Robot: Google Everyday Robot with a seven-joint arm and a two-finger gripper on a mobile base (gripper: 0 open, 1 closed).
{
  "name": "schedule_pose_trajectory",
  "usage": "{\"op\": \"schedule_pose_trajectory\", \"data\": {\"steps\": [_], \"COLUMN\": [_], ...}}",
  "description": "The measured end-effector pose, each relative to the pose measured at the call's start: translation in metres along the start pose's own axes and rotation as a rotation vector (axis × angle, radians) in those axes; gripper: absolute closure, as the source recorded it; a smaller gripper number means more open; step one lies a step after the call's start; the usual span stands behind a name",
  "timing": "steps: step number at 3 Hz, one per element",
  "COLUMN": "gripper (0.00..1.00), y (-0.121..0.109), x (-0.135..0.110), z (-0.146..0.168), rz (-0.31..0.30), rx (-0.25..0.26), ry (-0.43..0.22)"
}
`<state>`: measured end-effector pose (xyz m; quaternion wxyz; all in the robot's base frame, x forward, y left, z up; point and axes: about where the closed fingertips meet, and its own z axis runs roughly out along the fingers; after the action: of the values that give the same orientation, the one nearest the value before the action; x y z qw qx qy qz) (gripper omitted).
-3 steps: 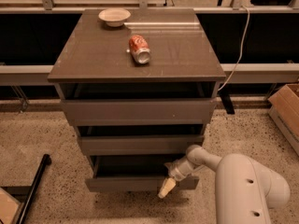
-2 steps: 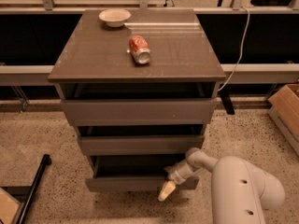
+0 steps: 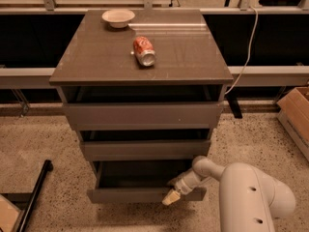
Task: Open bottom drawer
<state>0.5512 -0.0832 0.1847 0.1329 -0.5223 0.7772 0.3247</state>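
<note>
The bottom drawer (image 3: 130, 194) is the lowest of three grey-brown flat fronts of the small cabinet (image 3: 140, 110). It stands pulled out a little, with a dark gap above its front. My gripper (image 3: 173, 194) sits at the right part of that drawer's front, at its top edge, with a pale fingertip (image 3: 169, 197) pointing down-left over the front. My white arm (image 3: 241, 187) reaches in from the lower right.
A red soda can (image 3: 144, 51) lies on its side on the cabinet top, and a white bowl (image 3: 118, 18) stands at the back left. A cardboard box (image 3: 295, 115) sits on the floor at right. A black bar (image 3: 34, 197) leans at lower left. A white cable (image 3: 246, 52) hangs at right.
The arm and gripper have shifted slightly left along the bottom drawer's front. The drawer has come out slightly further.
</note>
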Motion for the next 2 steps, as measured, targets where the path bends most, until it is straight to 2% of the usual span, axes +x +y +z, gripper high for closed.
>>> {"op": "schedule_pose_trajectory", "data": {"steps": [1, 2], "gripper": [0.66, 0.88], "y": [0.0, 0.03], "x": [0.0, 0.008], "z": [0.0, 0.003], "rz": [0.0, 0.019], "rx": [0.0, -0.04], "ry": [0.0, 0.015]}}
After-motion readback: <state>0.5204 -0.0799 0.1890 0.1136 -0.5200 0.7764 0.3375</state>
